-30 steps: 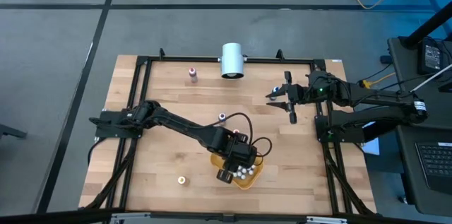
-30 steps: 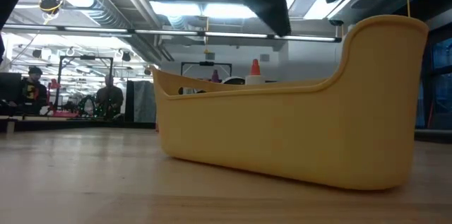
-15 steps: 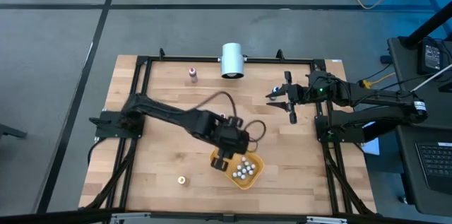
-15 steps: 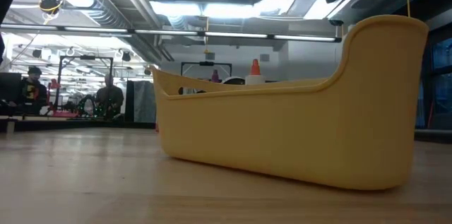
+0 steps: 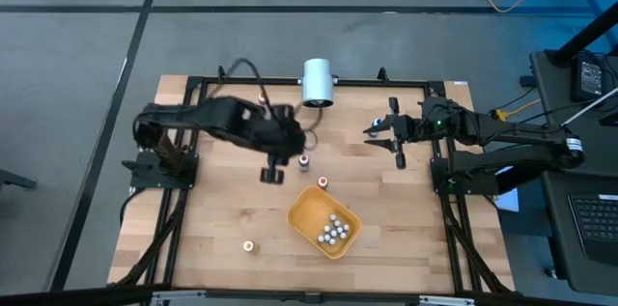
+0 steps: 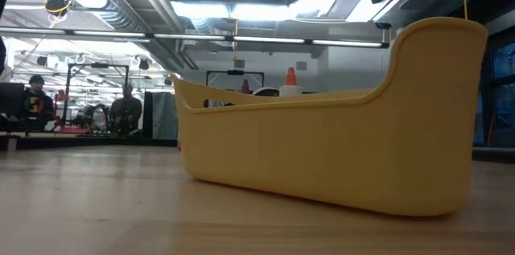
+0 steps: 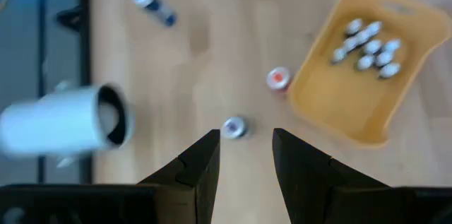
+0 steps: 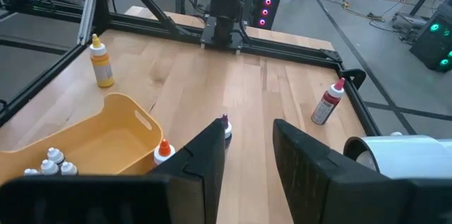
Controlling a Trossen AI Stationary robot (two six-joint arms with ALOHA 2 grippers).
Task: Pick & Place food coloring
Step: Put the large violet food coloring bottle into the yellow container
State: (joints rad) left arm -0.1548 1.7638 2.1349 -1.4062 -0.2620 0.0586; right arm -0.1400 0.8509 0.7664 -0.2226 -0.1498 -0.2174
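Left gripper (image 7: 245,155) open, hovering above purple-capped food coloring bottle (image 7: 233,127) beside orange tray (image 5: 323,223) | bottle probably light, rigid, tippy; I'm planning a body grip | right gripper (image 5: 383,129) open, waiting.

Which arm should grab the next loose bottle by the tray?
Left. The left gripper hangs open right over the purple-capped bottle, near the tray. The right gripper is open but waits farther off, over the table's right half.
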